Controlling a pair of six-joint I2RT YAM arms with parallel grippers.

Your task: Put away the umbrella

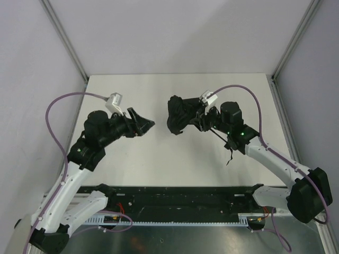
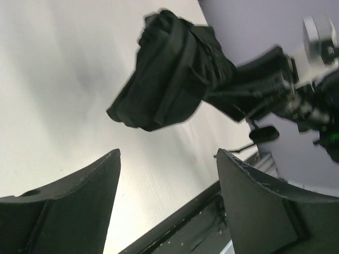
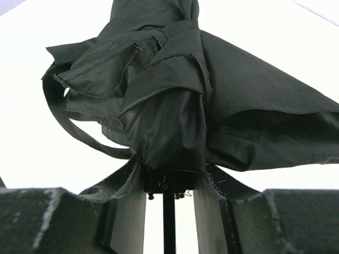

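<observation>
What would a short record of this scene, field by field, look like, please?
umbrella: black, canopy folded and bunched up
held by: right fingers, closed on it at the shaft end
left fingers: open, empty, pointing at the umbrella, apart from it
surface: white table
contact with table: cannot tell

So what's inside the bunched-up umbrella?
A thin black shaft pokes out under the fabric of the umbrella, where the right claw grips it. Anything else inside is covered by the folds.
</observation>
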